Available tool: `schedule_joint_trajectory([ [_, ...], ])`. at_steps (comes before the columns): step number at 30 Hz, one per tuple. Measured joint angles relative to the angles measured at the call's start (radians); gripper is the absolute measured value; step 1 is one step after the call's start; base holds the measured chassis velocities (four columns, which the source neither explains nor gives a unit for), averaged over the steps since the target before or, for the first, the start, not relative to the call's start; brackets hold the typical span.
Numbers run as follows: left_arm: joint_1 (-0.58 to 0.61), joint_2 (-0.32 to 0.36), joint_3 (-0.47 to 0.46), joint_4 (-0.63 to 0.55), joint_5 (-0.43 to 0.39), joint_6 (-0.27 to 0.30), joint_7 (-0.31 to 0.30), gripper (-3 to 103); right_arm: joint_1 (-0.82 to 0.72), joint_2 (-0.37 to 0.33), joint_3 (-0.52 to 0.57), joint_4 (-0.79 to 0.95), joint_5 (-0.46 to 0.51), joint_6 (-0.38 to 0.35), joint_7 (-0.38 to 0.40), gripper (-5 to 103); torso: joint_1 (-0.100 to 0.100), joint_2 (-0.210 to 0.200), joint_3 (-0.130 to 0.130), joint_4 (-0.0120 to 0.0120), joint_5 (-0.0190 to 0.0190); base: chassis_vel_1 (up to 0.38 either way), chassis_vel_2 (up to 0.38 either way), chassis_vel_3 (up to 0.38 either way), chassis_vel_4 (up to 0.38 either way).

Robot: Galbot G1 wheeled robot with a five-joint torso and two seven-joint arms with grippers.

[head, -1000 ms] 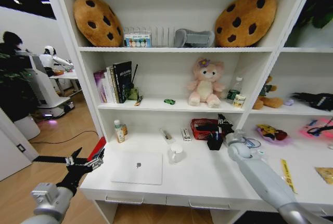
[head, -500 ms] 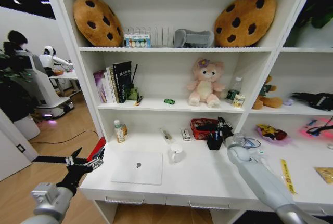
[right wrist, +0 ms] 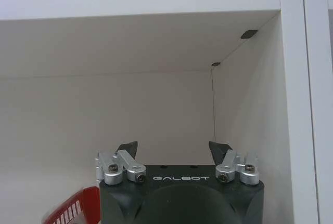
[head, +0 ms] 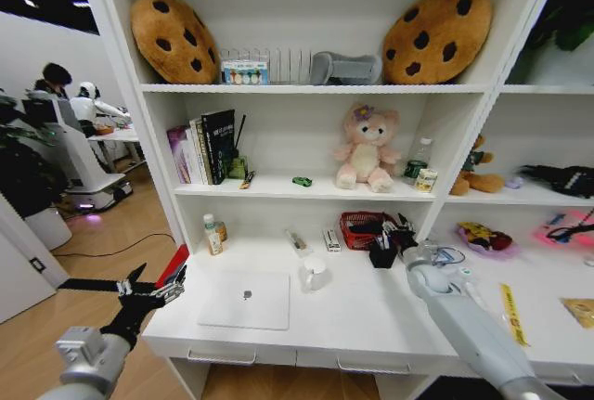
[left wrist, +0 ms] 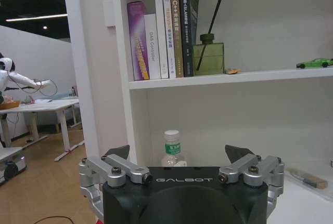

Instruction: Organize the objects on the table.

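Moved: right gripper (head: pixel 401 230) has edged slightly rightward above the black pen cup (head: pixel 381 254), beside the red basket (head: pixel 360 229).
Tabletop (head: pixel 362 312): white, drawers below.
Laptop (head: pixel 246 299): silver, closed, flat at front left.
Left gripper (head: pixel 154 290): off the left edge, jaws spread, empty.
Right jaws: apart, holding nothing.
Toy car (head: pixel 303 181): green, on the shelf above.

The white surface (head: pixel 371 312) carries a closed silver laptop (head: pixel 246 299) near its left front. Just right of it stands a white mug (head: pixel 313 274). Farther back sit a small bottle (head: pixel 213 234) at left, a red basket (head: pixel 360 229) and a black pen holder (head: pixel 381 254).
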Motion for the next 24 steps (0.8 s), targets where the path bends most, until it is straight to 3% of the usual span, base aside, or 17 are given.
schedule_joint_trajectory([
  [5,0.000,0.000,0.000,0.000,0.000,0.000,0.000,100,-0.013,-0.004,0.010,0.016,0.009,-0.007,-0.001,99,0.000,0.000,0.000,0.0001,-0.0001,0.000,0.000,0.000,0.000],
  [9,0.000,0.000,0.000,0.000,0.000,0.000,0.000,100,-0.025,-0.009,0.012,0.028,0.018,-0.032,0.000,100,0.000,0.000,0.000,0.0001,0.0000,0.000,0.000,0.000,0.000],
  [13,0.000,0.000,0.000,0.000,0.000,0.000,0.000,100,-0.038,-0.021,0.008,0.065,0.057,-0.117,0.004,100,0.000,0.000,0.000,0.0000,-0.0001,0.000,0.000,0.000,0.000],
  [15,0.000,0.000,0.000,0.000,0.000,0.000,0.000,100,-0.037,-0.022,0.007,0.068,0.061,-0.127,0.006,100,0.000,0.000,0.000,0.0000,-0.0001,0.000,0.000,0.000,0.000],
  [19,0.000,0.000,0.000,0.000,0.000,0.000,0.000,100,-0.020,-0.043,0.000,0.137,0.160,-0.290,0.058,100,0.000,0.000,0.000,0.0002,0.0000,0.000,0.000,0.000,0.000],
  [23,0.000,0.000,0.000,0.000,0.000,0.000,0.000,100,-0.030,-0.054,0.011,0.187,0.216,-0.360,0.096,100,0.000,0.000,0.000,0.0003,0.0000,0.000,0.000,0.000,0.000],
  [24,0.000,0.000,0.000,0.000,0.000,0.000,0.000,100,-0.057,-0.066,0.043,0.256,0.259,-0.416,0.143,100,0.000,0.000,0.000,0.0002,0.0000,0.000,0.000,0.000,0.000],
])
